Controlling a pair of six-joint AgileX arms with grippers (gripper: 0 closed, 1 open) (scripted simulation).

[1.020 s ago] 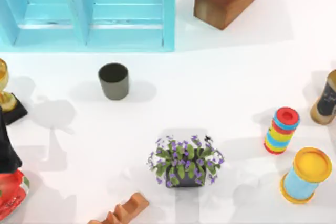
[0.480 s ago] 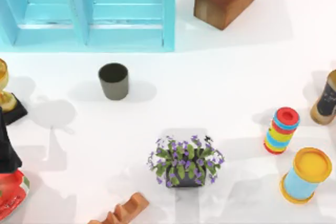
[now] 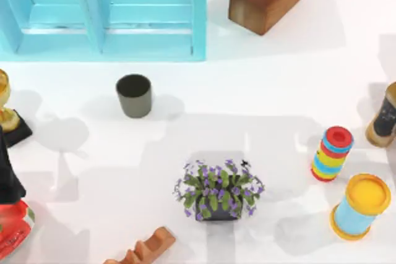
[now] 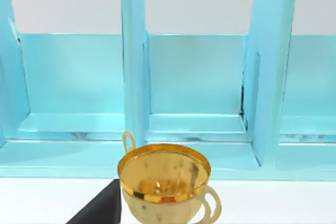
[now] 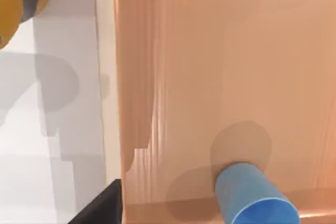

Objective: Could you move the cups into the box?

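- Potted plant [image 3: 218, 191]: well in front of the box, towards its right end. Not part of the job.
- Gold trophy [image 4: 164, 182]: in front of the box, just short of its front wall. The left wrist camera looks over it into the box.
- Left gripper [image 4: 100, 208]: only a dark sliver by the trophy; cannot tell whether released or clenched.
- Olive-grey cup [image 3: 133, 95]: upright on the table, near the box's front wall but outside it, roughly level with a divider. Nothing is touching it.
- Box [image 3: 198, 10]: the compartments in view show bare floor; no cup inside.
- Blue cup [image 5: 254, 195]: resting on a peach-coloured surface under the right wrist camera; its place relative to the box cannot be told.
- Right gripper [image 5: 102, 203]: a dark sliver apart from the blue cup; state cannot be told.
- Judgement: nothing delivered yet. Both cups are left to grasp, carry and set down inside.
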